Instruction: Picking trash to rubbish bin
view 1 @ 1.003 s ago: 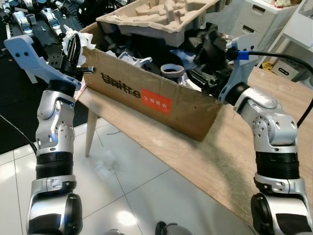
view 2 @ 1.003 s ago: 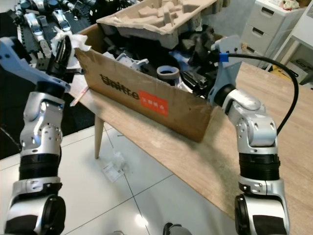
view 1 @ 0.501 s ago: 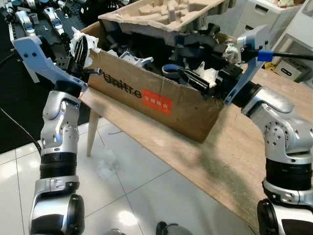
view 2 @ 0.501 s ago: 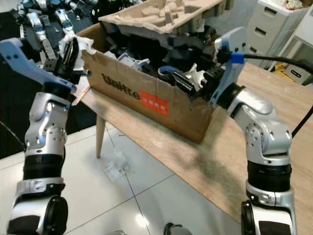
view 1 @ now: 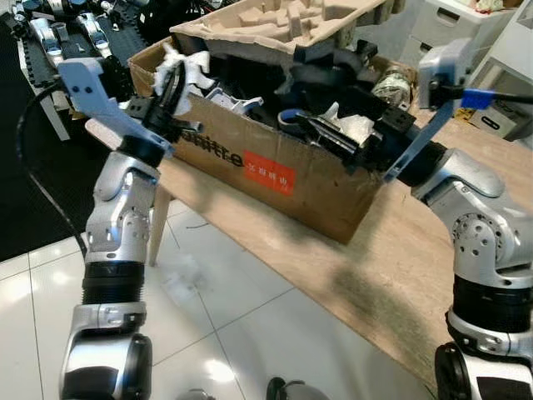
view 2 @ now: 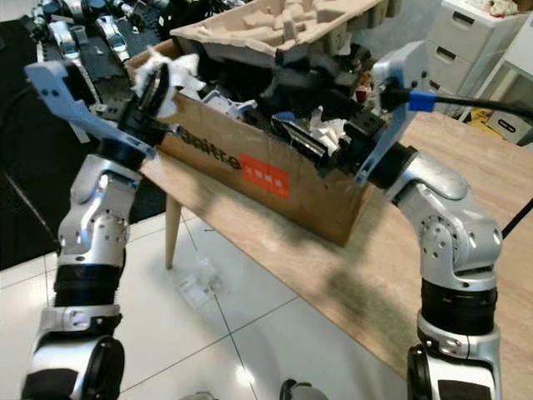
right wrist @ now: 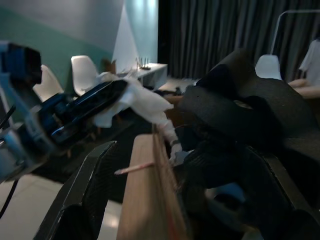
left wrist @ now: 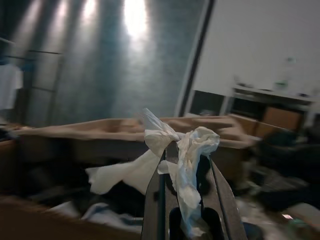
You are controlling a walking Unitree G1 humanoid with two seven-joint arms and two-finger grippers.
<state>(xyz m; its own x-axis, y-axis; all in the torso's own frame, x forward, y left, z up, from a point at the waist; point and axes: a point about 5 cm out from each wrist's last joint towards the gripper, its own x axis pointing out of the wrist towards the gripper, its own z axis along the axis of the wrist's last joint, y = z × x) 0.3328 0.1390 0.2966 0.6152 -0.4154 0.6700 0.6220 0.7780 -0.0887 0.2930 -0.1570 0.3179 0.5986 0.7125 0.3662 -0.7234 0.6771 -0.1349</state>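
Two claws are up at the cardboard box [view 1: 275,171] that serves as the bin. The left claw [view 1: 172,85] is closed on a crumpled white tissue [left wrist: 180,150], which is held over the box's left corner, above the rim. The right claw [view 1: 333,140] is spread open astride the box's front wall [right wrist: 150,195], one finger [right wrist: 82,200] outside and the other inside among the contents. The tissue is judged light, soft and compressible; it is pinched at its bunched middle with loose tails hanging, and some cling to the fingers on release is likely. The box is seen packed with black foam pieces, a tape roll [view 2: 287,119] and a moulded pulp tray [view 1: 283,21] on top. It sits on a wooden tabletop [view 1: 375,275] near the edge. White tiled floor [view 1: 241,333] lies below, with a scrap of clear plastic [view 1: 179,283] on it; white drawer units [view 2: 466,50] stand behind.
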